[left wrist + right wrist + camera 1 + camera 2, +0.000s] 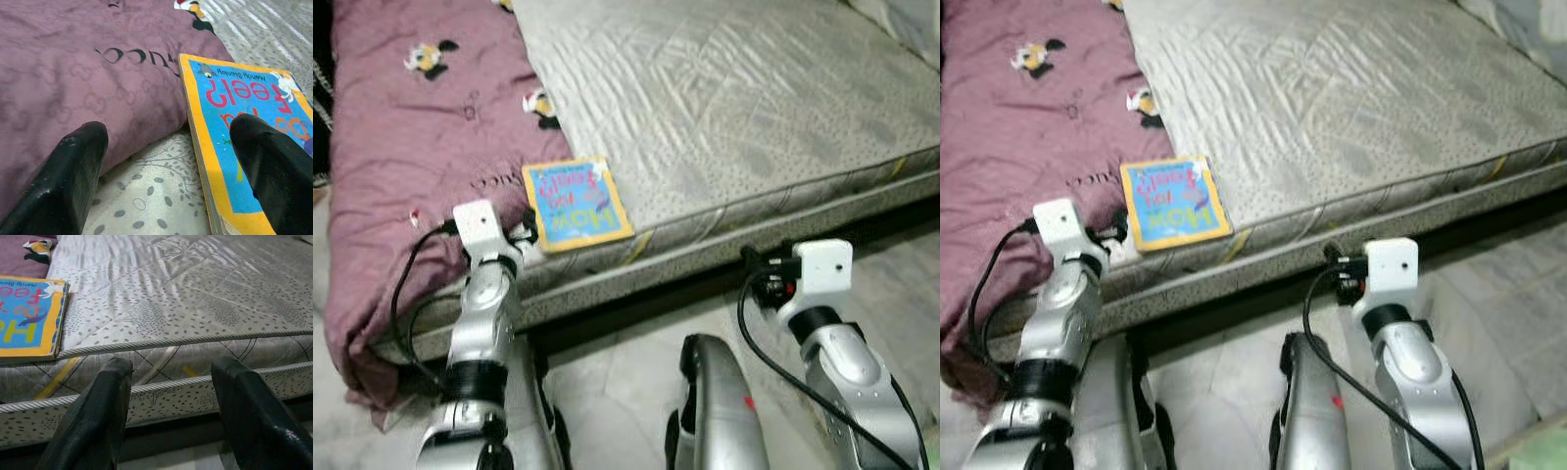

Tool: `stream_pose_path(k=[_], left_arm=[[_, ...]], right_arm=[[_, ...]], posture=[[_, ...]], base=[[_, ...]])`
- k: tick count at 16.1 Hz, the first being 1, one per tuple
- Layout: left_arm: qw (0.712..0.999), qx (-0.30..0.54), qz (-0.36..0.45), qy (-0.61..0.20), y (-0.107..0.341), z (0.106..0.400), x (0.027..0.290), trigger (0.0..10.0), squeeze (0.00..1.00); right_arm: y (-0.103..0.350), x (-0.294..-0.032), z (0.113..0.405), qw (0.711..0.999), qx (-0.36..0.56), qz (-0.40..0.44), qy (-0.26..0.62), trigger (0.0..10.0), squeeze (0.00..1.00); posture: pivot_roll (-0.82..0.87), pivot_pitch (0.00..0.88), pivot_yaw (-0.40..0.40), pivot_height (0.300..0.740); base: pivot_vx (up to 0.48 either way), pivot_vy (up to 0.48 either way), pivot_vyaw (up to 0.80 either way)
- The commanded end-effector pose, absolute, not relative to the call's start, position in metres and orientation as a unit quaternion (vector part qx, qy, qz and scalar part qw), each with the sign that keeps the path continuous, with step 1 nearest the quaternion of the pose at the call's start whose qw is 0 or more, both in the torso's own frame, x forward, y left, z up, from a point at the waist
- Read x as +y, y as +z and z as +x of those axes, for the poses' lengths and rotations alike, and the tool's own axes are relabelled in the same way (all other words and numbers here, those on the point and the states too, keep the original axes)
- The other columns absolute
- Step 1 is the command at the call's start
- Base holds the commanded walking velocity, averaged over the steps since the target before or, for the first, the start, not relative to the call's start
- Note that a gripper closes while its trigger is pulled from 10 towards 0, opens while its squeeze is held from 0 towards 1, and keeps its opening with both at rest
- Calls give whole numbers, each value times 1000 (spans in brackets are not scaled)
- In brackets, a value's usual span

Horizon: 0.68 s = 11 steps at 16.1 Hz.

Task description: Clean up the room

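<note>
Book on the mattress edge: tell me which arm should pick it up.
Left. The left gripper is open right at the book, one finger over its cover. The right gripper is open too, but faces the mattress side, away from it.

a low bed with a grey quilted mattress (734, 108), its surface patterned with small dark specks and its edge finished in pale piping, above a second speckled band along the side. a mauve bedcover (411, 147) printed with small cartoon figures drapes over one end and hangs toward the floor. pale marbled floor tiles (607, 392) lie below, with a dark shadowed gap under the bed. lighting is soft and even.
</note>
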<state>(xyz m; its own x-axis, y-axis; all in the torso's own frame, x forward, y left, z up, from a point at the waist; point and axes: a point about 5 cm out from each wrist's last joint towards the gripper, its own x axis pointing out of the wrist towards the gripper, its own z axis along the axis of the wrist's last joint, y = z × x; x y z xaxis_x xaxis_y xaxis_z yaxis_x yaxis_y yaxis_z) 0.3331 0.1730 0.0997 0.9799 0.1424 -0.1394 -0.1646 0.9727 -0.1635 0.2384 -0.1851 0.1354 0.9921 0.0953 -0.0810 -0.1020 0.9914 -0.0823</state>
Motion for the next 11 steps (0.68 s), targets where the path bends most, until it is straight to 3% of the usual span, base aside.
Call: stream_pose_path(k=[1,11], left_arm=[[991,73,-80,75,93,332,175,10000,0],[993,70,-88,26,92,353,165,10000,0]], right_arm=[[133,-187,234,997,50,-45,47,10000,0],[138,-190,239,997,45,-54,39,10000,0]], posture=[[-206,184,-12,487],[-248,157,-15,487]], base=[[0,0,0],[0,0,0]])
